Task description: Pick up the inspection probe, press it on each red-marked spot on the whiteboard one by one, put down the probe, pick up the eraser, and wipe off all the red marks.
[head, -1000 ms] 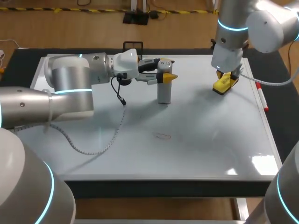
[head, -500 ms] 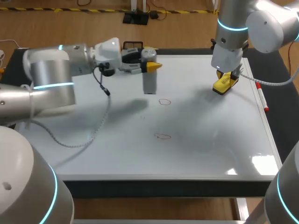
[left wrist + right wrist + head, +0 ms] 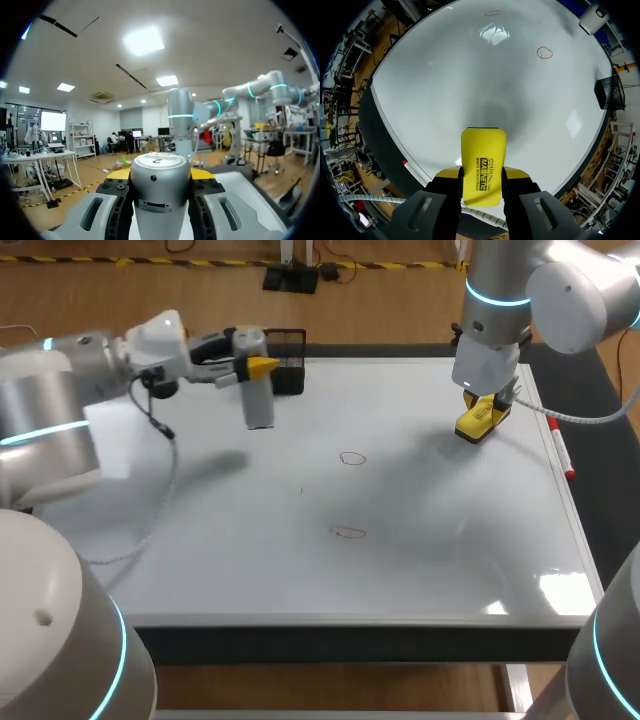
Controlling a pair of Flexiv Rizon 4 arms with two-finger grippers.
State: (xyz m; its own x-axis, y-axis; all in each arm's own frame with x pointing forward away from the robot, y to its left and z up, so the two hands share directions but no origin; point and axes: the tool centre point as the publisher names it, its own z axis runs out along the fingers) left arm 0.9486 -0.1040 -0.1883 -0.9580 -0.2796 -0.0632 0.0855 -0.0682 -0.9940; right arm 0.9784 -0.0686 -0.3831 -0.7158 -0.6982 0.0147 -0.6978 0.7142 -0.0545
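Though faint, two red marks [image 3: 352, 458].

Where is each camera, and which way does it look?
Head: above and behind, looking down on the whiteboard; both arms show.
Left wrist: on the left arm, facing level into the room; left gripper shut on the probe.
Right wrist: facing down; right gripper shut on the eraser.
Head and right wrist share both red marks.

On the whiteboard [image 3: 430, 570], a far mark [image 3: 352, 458] and a near mark [image 3: 349, 532] sit near its middle. The probe [image 3: 258, 405], in the left gripper [image 3: 160, 174], hangs over its far-left part, just beside the wire basket [image 3: 288, 350] at its far edge. The eraser [image 3: 478, 422], in the right gripper [image 3: 482, 176], is at its far-right part, and a marker [image 3: 560, 448] lies along its right edge.
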